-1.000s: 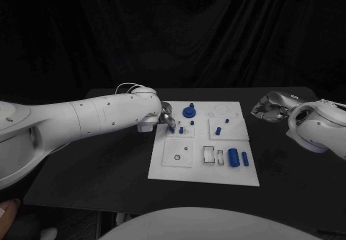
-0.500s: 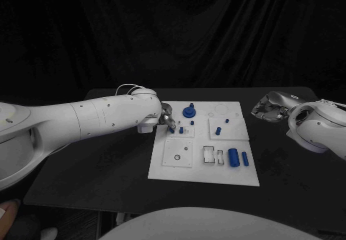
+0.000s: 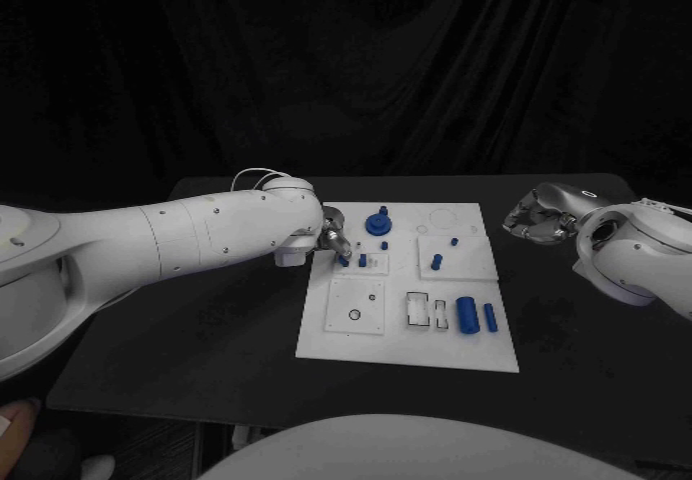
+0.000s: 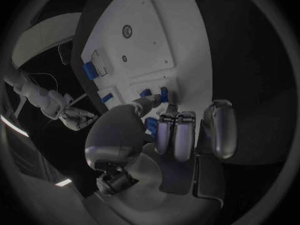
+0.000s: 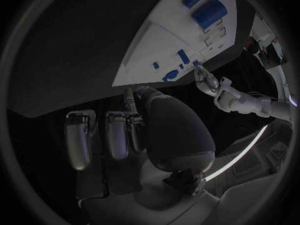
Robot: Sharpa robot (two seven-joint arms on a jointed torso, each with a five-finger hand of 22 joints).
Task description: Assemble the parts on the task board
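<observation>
Blue peg (image 3: 346,257) stands upright in the task board (image 3: 407,345), pinched by the left hand (image 3: 332,240) reaching in beside it. Right hand (image 3: 535,218) sits well off the board, fingers curled, holding nothing.

Board (image 3: 410,335) looks matt white plastic, parts (image 3: 467,314) smooth blue plastic, counter (image 3: 216,330) matt black; fingers (image 4: 176,135) glossy metal; arm (image 3: 173,235) shells smooth white plastic

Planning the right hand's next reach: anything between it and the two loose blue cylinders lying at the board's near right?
Nothing visible does. The right hand hangs off the task board's far right edge, holding nothing. The large cylinder and slim cylinder lie in the open; between is only flat board with low blue pegs.
</observation>
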